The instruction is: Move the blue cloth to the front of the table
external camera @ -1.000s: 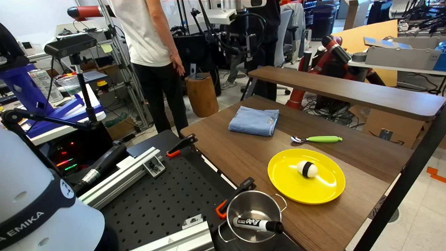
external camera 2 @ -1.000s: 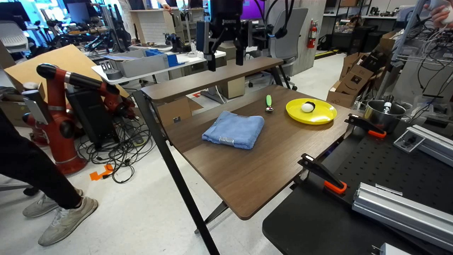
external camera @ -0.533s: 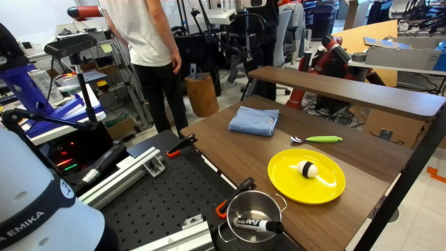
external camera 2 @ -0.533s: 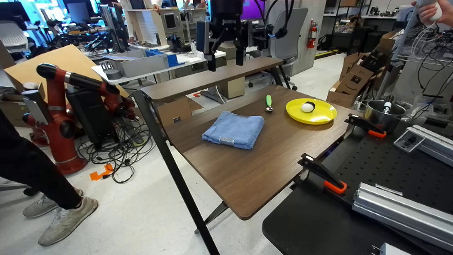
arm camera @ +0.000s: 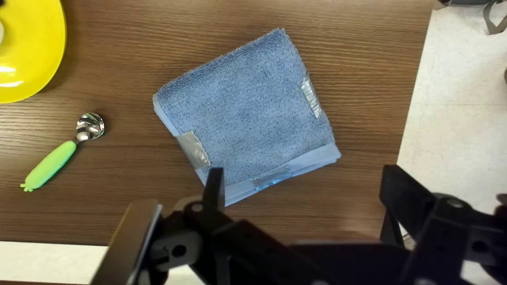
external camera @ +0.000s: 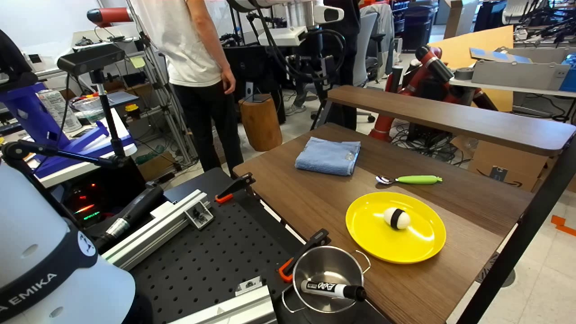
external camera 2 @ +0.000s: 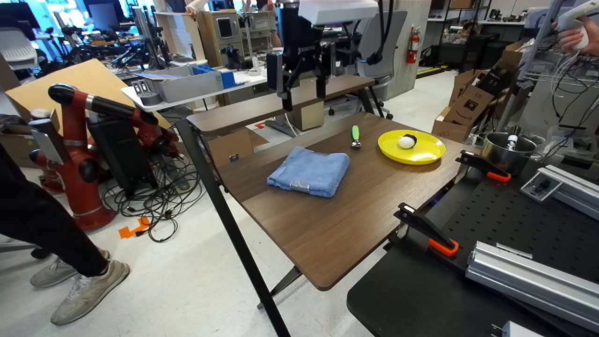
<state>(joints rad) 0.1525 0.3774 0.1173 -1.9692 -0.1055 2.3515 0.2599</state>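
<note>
The blue cloth [external camera: 327, 156] lies folded flat on the brown wooden table [external camera: 279, 184], and it shows in both exterior views [external camera 2: 309, 172]. In the wrist view the cloth [arm camera: 249, 107] is in the middle, with shiny tape patches on its edges. My gripper [external camera 2: 304, 96] is open and empty, high above the table near the raised bench. In the wrist view the open fingers [arm camera: 304, 172] are at the bottom; the left fingertip overlaps the cloth's lower corner in the picture, without visible contact. The other finger appears over the table's edge.
A yellow plate [external camera: 373, 240] holds a white egg-like object with a black band [external camera: 397, 218]. A green-handled spoon [external camera: 418, 180] lies between plate and cloth. A raised wooden bench [external camera 2: 290, 98] spans one long side. A steel pot [external camera: 328, 270] with a marker and black clamps [external camera 2: 423, 227] stand along the opposite side.
My arm and gripper have come down in an exterior view over the last half second. The cloth and other table items have not moved.
</note>
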